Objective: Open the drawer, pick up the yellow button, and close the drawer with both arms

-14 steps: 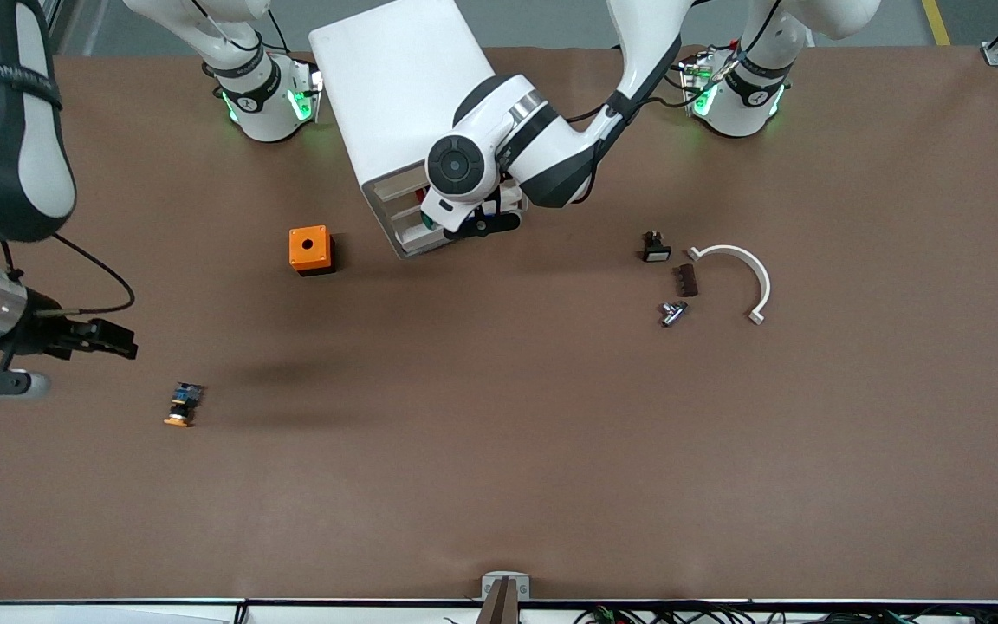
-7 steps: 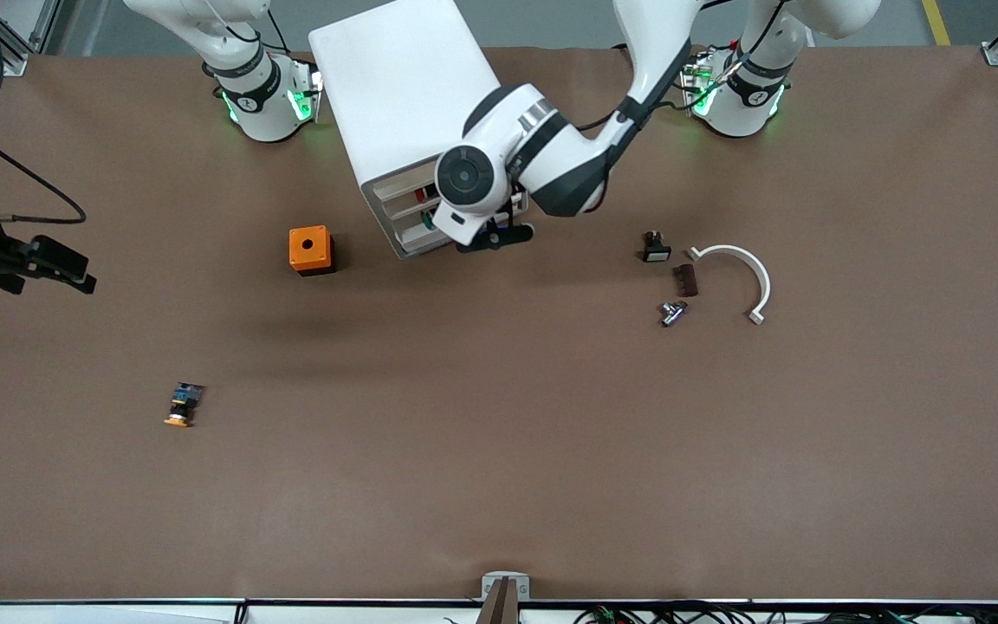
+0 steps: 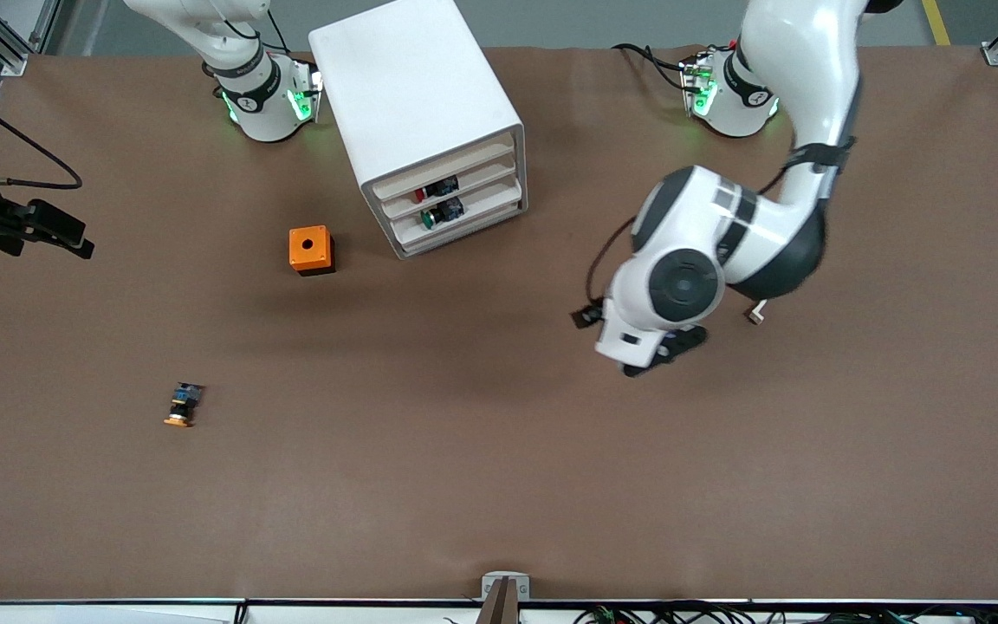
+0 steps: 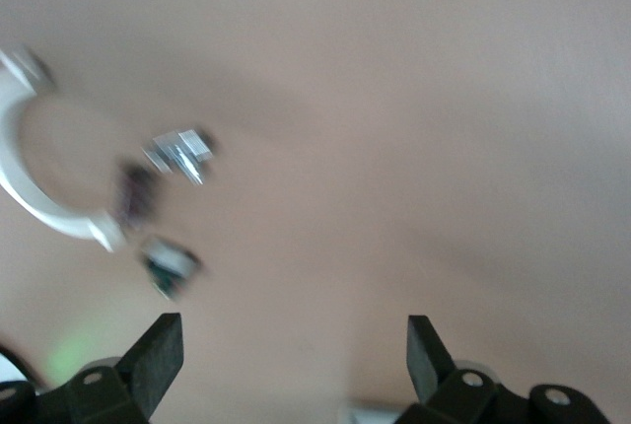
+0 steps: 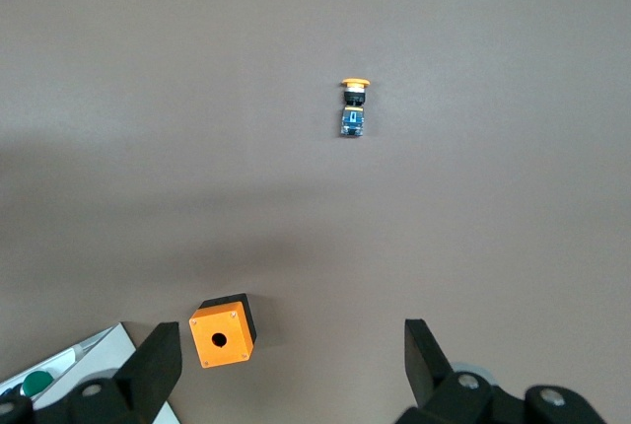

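The white cabinet [image 3: 417, 104] stands near the robots' bases. Its topmost drawer [image 3: 450, 169] sits flush with the lower drawers, and nothing touches it. The orange-capped button [image 3: 179, 406] lies on the table, nearer to the front camera, toward the right arm's end. It also shows in the right wrist view [image 5: 352, 106]. My right gripper [image 3: 66, 232] is open and empty over the table edge at the right arm's end, and it shows in its own wrist view [image 5: 291, 370]. My left gripper [image 3: 664, 351] is open and empty over the small parts, and its fingers show in its own wrist view [image 4: 293, 360].
An orange cube with a hole [image 3: 310, 250] sits beside the cabinet [image 5: 223, 330]. Red [image 3: 420, 193] and green [image 3: 426, 219] buttons lie in lower drawers. A white curved clamp [image 4: 39, 197], a metal fitting [image 4: 177, 153] and a small dark switch [image 4: 170, 264] lie under the left arm.
The left arm swung away from the cabinet front toward its own end of the table. The right gripper rose away from the button toward the table edge.
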Robot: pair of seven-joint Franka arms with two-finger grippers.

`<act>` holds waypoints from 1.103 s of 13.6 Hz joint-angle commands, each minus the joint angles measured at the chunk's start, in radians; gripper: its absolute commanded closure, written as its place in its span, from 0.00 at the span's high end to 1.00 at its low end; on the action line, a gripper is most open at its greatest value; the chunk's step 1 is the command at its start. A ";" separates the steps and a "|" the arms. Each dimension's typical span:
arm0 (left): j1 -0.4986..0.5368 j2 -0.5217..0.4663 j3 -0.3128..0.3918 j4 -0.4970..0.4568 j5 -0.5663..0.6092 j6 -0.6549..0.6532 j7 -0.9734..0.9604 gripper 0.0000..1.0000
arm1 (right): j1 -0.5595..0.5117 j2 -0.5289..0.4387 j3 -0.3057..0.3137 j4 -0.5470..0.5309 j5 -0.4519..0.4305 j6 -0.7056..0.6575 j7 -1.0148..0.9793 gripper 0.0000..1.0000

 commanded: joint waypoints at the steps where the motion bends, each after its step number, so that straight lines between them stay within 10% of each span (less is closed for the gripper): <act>1: 0.046 -0.052 -0.010 -0.013 0.111 -0.014 0.065 1.00 | -0.006 -0.023 0.010 -0.024 -0.012 0.007 0.027 1.00; 15: 0.294 -0.414 -0.019 -0.124 0.089 -0.110 0.510 1.00 | -0.003 -0.023 0.015 -0.024 -0.013 0.036 0.027 1.00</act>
